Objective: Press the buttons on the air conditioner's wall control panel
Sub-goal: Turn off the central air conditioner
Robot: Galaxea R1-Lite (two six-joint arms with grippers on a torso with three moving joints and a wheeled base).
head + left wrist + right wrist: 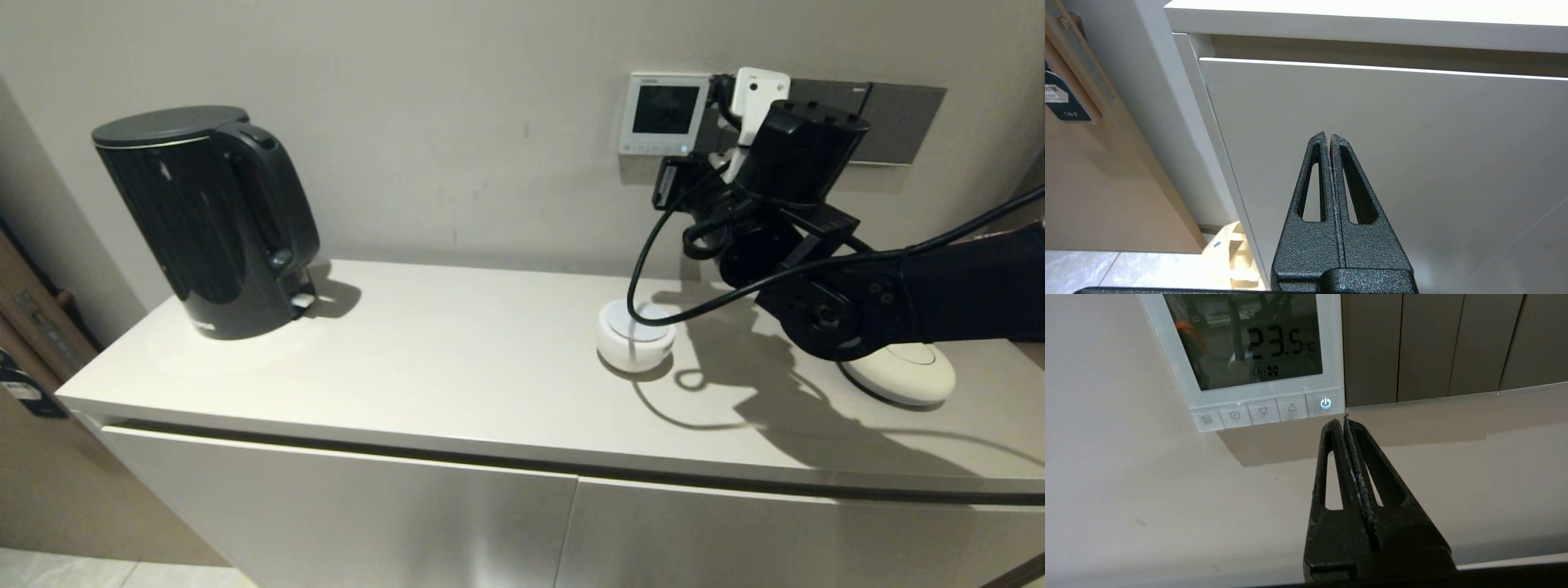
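1. Now the right gripper (1340, 424) has its two black fingers pressed together and holds nothing; its tip is just below the corner of the small square white-framed wall control panel (1331, 343), near the lit power button.
2. This panel (663, 113) is fixed on the beige wall above the cabinet, and it touches the dark grey switch plates (1453, 347) beside it. Its dark screen shows 23.5 degrees.
3. Along the bottom edge runs a row of five small pale buttons (1263, 411): list, clock, down, up and power (1325, 403).
4. I think the buttons are stiff plastic with a short travel, so nothing needs to be grasped; a light push with the closed fingertip, straight into the wall, should be enough. They stand close together, so the tip could hit two at once.
5. The left gripper (1329, 136) is also closed and empty, parked low in front of the pale cabinet door (1392, 163).
6. On the smooth pale cabinet top (457, 359) stand a glossy black electric kettle (208, 220), a small white round dish (635, 336) and a flat cream oval object (902, 373).
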